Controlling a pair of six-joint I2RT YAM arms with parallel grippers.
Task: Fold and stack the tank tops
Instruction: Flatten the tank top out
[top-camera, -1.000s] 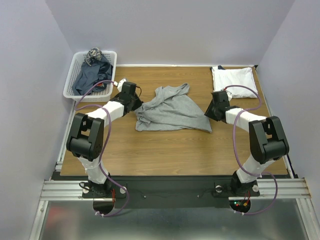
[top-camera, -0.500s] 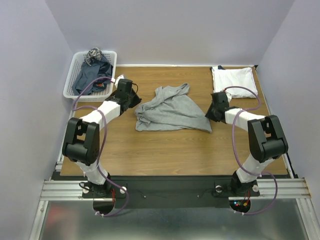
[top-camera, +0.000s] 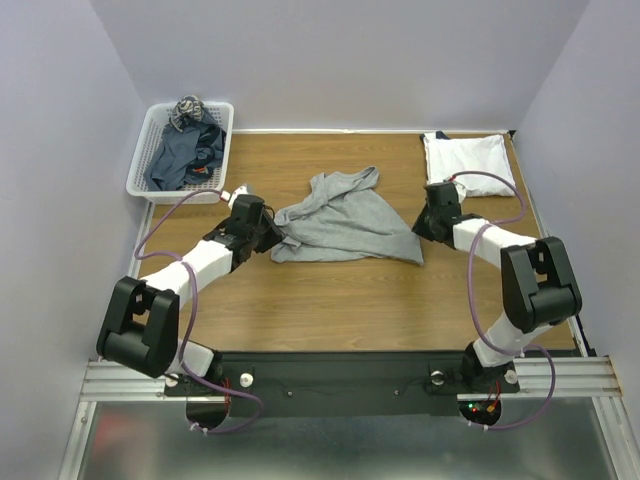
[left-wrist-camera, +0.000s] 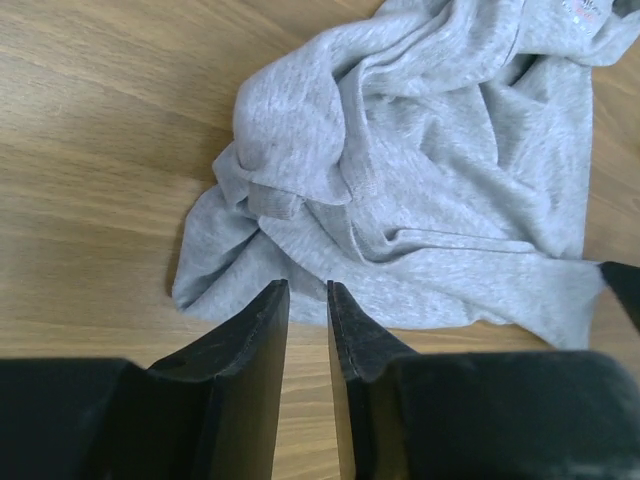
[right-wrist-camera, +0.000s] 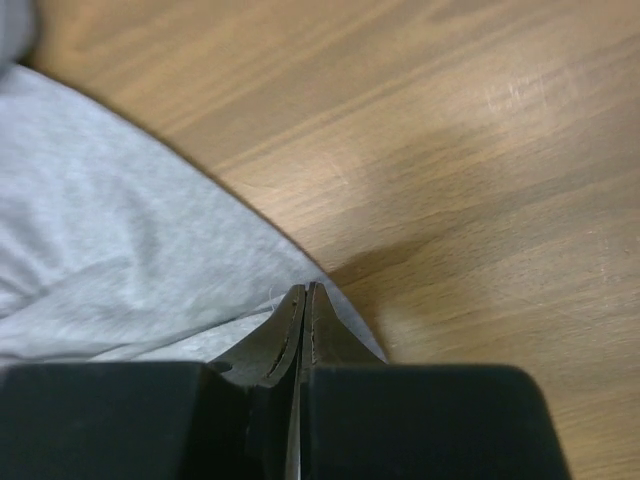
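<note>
Heather-grey tank top (top-camera: 345, 215), wood-grain table (top-camera: 350, 295)

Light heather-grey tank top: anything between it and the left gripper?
Nothing visible. In the left wrist view the left gripper sits right at the crumpled near edge of the light heather-grey jersey tank top, with only bare wooden table beside it.

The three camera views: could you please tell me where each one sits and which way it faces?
Top external: above and behind the bases, looking down on the table; left arm and right arm show, with basket far left, white top far right.
Left wrist: on the left arm, looking along its open left gripper at the grey tank top.
Right wrist: low over the wood, right gripper shut on that top's corner.
Shared: all three show the grey tank top.
</note>
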